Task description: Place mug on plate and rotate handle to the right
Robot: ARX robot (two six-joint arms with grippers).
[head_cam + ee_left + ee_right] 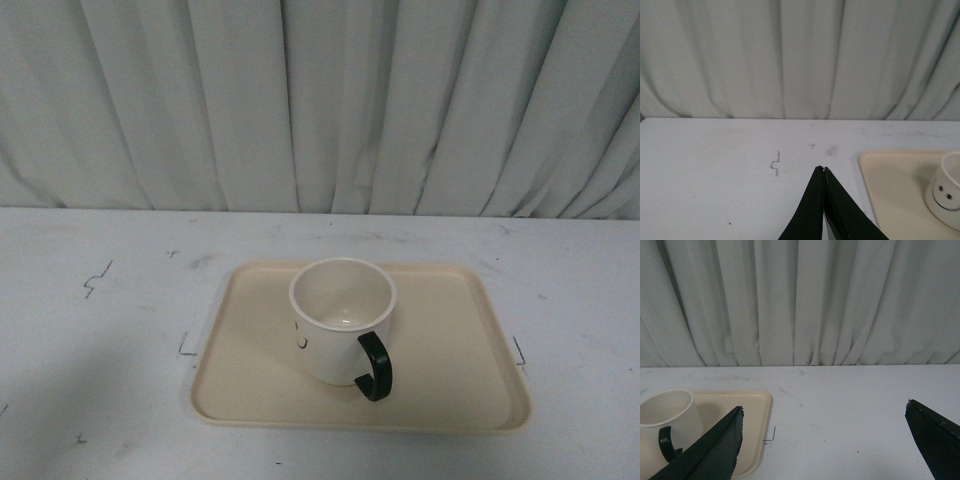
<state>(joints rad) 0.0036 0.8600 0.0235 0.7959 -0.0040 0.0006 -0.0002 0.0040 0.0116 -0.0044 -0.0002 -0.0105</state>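
Observation:
The cream-white mug (340,318) stands upright on the beige plate (450,350), a little left of its middle. Its black handle (374,366) points toward the front right, and part of the smiley face shows on its left side. Neither arm appears in the front view. My left gripper (823,170) is shut with nothing in it, over bare table left of the plate (895,185) and mug (946,196). My right gripper (824,409) is wide open and empty, over the table to the right of the plate (752,405); the mug (665,410) and handle (666,444) sit beyond one finger.
The white table (100,340) carries small dark scuffs and pen marks (96,280). A pleated pale curtain (320,100) hangs along the table's far edge. Bracket marks (185,345) sit at the plate's left and right sides.

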